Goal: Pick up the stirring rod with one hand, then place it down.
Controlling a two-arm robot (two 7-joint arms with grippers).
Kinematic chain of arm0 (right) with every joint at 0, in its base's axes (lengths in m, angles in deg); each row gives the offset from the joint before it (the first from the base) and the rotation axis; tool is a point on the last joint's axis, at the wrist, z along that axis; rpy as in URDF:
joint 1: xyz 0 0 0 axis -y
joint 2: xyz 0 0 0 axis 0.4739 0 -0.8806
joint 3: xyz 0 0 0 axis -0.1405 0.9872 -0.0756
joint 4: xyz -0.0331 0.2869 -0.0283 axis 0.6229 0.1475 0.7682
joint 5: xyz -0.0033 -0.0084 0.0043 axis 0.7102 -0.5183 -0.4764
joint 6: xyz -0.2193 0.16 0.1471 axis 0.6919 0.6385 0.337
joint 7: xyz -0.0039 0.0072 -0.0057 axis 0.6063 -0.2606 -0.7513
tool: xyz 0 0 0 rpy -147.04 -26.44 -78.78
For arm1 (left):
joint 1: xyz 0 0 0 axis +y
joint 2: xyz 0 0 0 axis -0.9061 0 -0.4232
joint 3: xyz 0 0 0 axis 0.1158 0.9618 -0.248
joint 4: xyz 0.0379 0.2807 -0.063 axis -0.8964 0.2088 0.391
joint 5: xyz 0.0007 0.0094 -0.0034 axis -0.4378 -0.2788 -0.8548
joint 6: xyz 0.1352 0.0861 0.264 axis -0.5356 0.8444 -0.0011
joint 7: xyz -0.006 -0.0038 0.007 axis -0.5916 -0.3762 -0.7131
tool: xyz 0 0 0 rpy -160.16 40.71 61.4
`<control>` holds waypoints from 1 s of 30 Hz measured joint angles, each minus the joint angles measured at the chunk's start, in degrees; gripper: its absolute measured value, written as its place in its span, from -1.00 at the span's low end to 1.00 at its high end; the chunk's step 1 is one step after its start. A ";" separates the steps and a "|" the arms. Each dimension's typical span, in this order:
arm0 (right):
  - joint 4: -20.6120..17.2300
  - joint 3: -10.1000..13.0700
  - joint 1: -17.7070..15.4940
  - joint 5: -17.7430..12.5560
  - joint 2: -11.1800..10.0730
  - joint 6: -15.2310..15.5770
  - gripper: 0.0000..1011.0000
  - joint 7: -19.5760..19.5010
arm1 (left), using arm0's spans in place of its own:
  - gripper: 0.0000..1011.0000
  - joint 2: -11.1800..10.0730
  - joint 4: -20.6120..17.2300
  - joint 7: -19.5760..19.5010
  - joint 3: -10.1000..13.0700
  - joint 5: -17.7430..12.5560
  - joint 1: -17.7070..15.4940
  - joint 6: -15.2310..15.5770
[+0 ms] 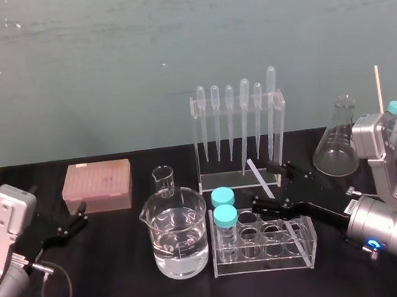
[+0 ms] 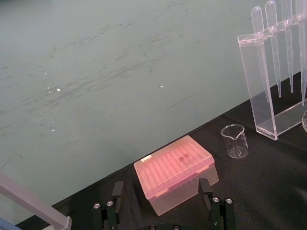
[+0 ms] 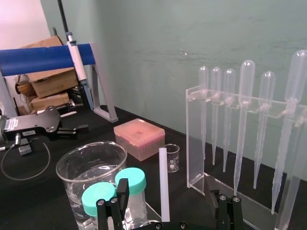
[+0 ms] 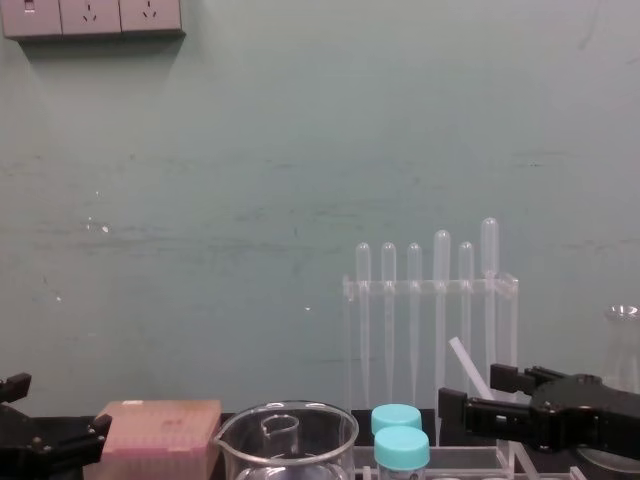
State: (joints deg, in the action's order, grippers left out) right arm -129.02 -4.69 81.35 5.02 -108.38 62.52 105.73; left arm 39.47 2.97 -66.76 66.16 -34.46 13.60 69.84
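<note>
at 5 o'clock of the pipette stand (image 1: pixel 199 142), the right hand (image 1: pixel 263 184) hovers with its fingers spread wide, gripping nothing. the stirring rod (image 3: pixel 163 182) stands tilted in the gap between them, touching neither finger, its lower end hidden. at 9 o'clock of the beaker (image 1: pixel 176 232), the left gripper (image 1: pixel 83 215) sits with fingers apart.

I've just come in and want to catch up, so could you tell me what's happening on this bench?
The right gripper is between the pipette rack and the test tube rack, with its open fingers either side of the stirring rod. The rod sits tilted and is not clamped. The left gripper rests open beside the pink box, idle.
</note>
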 joint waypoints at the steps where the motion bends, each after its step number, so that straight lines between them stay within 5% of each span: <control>1: 0.04 0.07 0.00 0.00 0.06 0.14 0.98 -0.03 | 0.98 0.00 0.00 0.00 0.00 0.00 0.00 0.00; 17: -0.10 -0.07 -0.04 0.01 -0.08 -0.24 0.88 -0.05 | 0.98 0.00 0.00 0.00 0.00 0.00 0.00 0.00; 30: -0.18 -0.14 -0.06 0.03 -0.14 -0.37 0.12 -0.07 | 0.98 0.00 0.00 0.00 0.00 0.00 0.00 0.00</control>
State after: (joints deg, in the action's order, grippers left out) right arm -129.21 -4.83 81.29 5.05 -108.52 62.15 105.66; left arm 39.47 2.97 -66.76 66.16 -34.46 13.60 69.84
